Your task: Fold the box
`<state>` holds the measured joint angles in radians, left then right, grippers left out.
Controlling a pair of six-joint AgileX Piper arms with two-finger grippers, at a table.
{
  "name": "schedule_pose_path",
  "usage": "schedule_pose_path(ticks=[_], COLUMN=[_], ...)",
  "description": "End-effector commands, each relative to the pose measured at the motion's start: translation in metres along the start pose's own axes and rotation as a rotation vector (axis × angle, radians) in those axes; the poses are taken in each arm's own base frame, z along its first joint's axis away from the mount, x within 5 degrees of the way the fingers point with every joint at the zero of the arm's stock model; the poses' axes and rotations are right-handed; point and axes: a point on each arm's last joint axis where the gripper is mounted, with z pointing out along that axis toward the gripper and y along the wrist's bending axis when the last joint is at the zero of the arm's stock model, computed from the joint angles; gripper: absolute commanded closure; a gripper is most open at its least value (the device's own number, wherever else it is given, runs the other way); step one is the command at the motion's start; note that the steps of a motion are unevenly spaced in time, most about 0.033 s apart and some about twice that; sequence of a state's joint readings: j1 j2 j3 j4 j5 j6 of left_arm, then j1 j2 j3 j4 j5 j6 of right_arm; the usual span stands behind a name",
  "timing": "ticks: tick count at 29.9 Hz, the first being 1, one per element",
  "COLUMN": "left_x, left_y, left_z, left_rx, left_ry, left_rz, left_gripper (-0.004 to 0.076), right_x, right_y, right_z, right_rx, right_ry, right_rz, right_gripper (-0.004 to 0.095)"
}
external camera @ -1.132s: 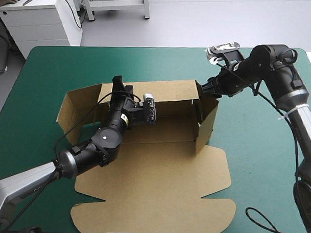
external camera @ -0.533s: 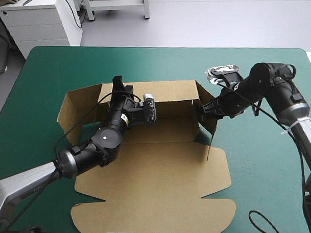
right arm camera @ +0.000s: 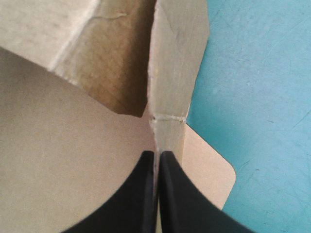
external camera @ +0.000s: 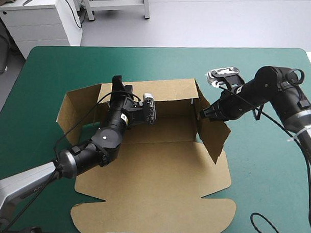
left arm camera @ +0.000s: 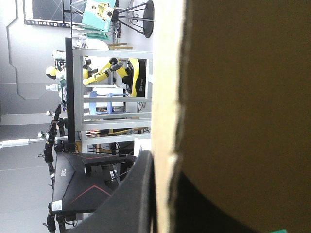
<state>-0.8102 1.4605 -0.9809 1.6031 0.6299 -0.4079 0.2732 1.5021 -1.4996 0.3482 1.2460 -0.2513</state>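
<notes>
On the teal-green tabletop [external camera: 50,67] your brown box [external camera: 158,183] sits in the middle, half made: the left gripper [external camera: 120,85] pinches the raised back wall, the right gripper [right arm camera: 156,155] pinches the raised right side, and the big front part lies flat, not yet folded.

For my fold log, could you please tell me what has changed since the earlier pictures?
The right tool, shut on the right side wall of the box, drew back toward the near edge, swinging that wall outward. The left tool stayed clamped on the back wall; the flat lid did not move.
</notes>
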Motion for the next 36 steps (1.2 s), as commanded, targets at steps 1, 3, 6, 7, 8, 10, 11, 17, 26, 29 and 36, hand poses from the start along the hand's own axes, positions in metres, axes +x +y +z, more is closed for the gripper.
schedule_pose_path(ticks=[1,3,6,7,8,10,11,17,26,29,36], left_x=[0.002,0.002,0.002,0.002,0.002,0.002,0.002,0.002,0.002,0.002,0.002], left_y=[0.022,0.022,0.022,0.022,0.022,0.022,0.022,0.022,0.022,0.022,0.022], left_z=[-0.010,-0.010,-0.010,-0.010,-0.010,-0.010,-0.010,-0.010,-0.010,-0.010,-0.010], left_rx=[-0.086,-0.086,-0.086,-0.086,-0.086,-0.086,-0.086,-0.087,-0.087,-0.085,-0.085], left_ry=[-0.006,-0.006,-0.006,-0.006,-0.006,-0.006,-0.006,-0.003,-0.001,-0.001,-0.001], left_rz=[-0.022,-0.022,-0.017,-0.017,-0.017,-0.017,-0.017,-0.018,0.011,0.009,0.009], left_gripper=[0.0731,0.0731,0.0731,0.0731,0.0731,0.0731,0.0731,0.0731,0.0731,0.0731,0.0731], right_x=[0.000,0.000,-0.001,-0.001,-0.001,-0.001,-0.001,0.000,0.009,0.011,-0.005], right_y=[0.011,0.011,0.012,0.012,0.012,0.011,0.011,0.012,0.024,0.029,0.031], right_z=[-0.020,-0.020,-0.020,-0.020,-0.020,-0.020,-0.020,-0.022,-0.050,-0.064,-0.084], right_rx=[-0.045,-0.047,-0.052,-0.052,-0.052,-0.051,-0.049,-0.046,-0.044,-0.031,0.019], right_ry=[-0.069,-0.070,-0.071,-0.071,-0.071,-0.071,-0.070,-0.077,-0.154,-0.200,-0.376], right_rz=[-0.014,-0.013,-0.011,-0.011,-0.011,-0.012,-0.012,-0.031,-0.067,-0.096,-0.122], right_gripper=[0.0925,0.0925,0.0926,0.0926,0.0925,0.0923,0.0913,0.0663,0.0411,0.0411,0.0539])
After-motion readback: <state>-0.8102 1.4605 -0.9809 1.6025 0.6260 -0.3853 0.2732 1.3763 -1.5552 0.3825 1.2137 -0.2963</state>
